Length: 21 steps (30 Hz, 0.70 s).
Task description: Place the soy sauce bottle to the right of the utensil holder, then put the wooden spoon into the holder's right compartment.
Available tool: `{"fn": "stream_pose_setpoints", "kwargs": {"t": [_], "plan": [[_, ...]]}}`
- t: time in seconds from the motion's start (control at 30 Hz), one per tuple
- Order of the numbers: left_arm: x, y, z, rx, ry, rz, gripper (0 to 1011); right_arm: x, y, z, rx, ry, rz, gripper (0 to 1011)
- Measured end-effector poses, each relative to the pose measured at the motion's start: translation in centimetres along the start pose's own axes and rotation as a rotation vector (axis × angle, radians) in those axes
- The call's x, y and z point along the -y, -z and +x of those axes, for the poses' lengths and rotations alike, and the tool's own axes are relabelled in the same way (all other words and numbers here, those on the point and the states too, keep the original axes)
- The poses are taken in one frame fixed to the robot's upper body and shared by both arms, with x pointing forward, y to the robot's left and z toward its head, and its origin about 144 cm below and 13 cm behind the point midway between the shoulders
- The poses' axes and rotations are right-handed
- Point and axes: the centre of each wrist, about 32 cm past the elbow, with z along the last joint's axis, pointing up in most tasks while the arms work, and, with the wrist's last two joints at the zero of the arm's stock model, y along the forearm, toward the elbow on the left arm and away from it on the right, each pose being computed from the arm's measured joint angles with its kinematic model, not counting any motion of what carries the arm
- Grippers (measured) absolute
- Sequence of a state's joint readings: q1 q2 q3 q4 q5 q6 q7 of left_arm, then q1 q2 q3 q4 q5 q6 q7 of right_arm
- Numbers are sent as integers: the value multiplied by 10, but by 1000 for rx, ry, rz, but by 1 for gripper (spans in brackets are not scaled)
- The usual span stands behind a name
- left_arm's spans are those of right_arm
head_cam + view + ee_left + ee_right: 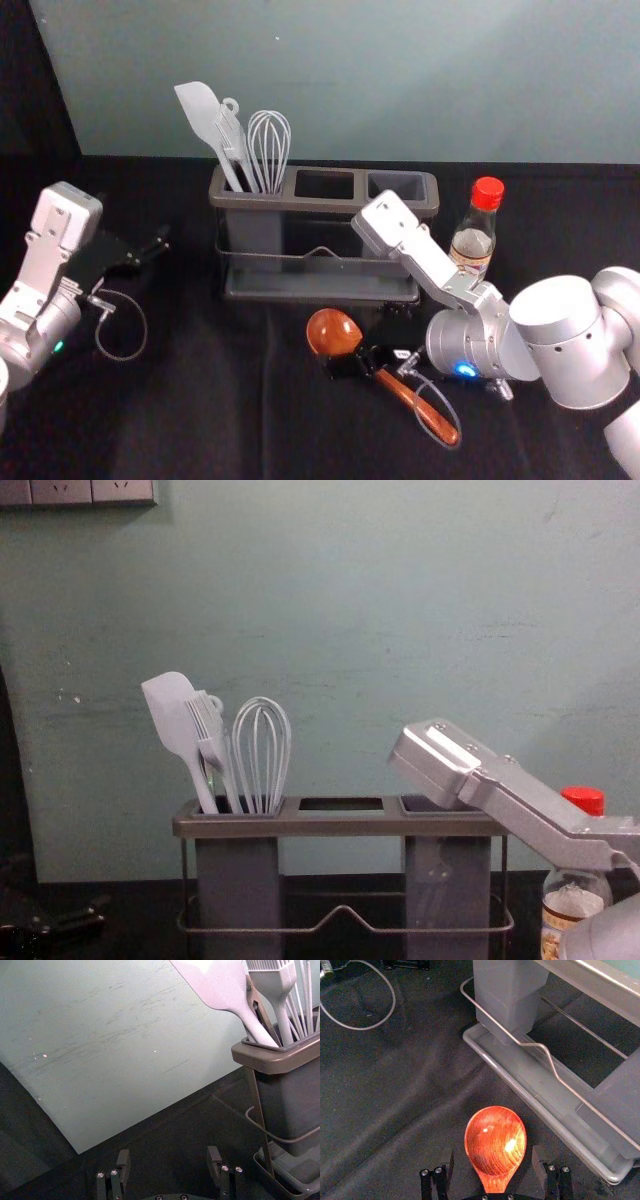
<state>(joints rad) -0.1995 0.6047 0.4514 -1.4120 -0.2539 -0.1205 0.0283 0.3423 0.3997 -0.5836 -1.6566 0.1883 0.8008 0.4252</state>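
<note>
One utensil holder (320, 285) stands at the far centre, with white utensils (245, 150) in its left compartment. The right gripper (358, 350), near side, has its fingers spread wide astride the wooden spoon (333, 330), unclamped. The left gripper (152, 250) is idle at left, spread wide and empty. The soy sauce bottle (474, 240) stands upright just right of the holder. The spoon lies near-side of the holder, handle pointing near-right.

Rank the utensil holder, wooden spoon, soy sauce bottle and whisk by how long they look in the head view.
1. Utensil holder
2. Wooden spoon, stretched out diagonally
3. Soy sauce bottle
4. Whisk

The last two are ranked by what shows; the whisk's lower end is hidden, so its full length is unsure.
</note>
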Motion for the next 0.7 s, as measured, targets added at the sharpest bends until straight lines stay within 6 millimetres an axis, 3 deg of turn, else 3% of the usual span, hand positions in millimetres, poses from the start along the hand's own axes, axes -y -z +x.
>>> {"fn": "stream_pose_setpoints", "kwargs": {"t": [0.7], "plan": [[0,0,0,0,0,0,1005,-21,-2,-1,-2,-2,2,1004]]}}
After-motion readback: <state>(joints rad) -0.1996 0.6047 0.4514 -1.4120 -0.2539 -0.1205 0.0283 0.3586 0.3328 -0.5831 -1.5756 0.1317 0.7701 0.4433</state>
